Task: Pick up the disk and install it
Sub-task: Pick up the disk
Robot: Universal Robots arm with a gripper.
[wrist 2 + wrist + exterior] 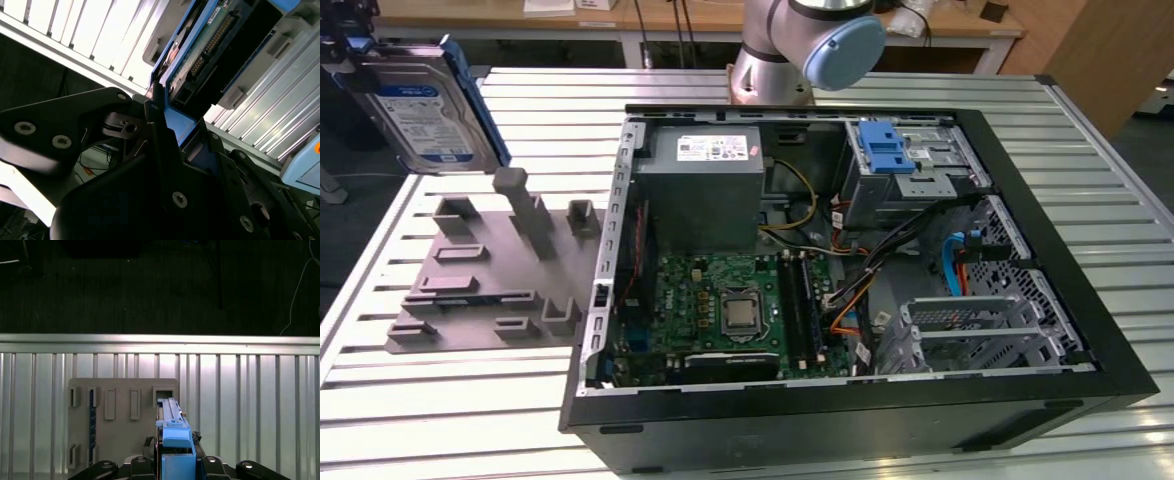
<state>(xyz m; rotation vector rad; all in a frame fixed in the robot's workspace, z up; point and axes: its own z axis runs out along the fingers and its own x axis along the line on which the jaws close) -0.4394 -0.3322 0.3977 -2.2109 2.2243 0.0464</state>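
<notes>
Exterior view: I see the disk hanging upright over the far corner of the table, on the exterior view's left, well apart from the computer case. My gripper is clamped on its blue frame, long axis running straight out from the jaws.

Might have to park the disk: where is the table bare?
Bare table slats at the exterior view's lower left, before the grey fixture, and at its right, past the case. Inside the case it is crowded with cables.
</notes>
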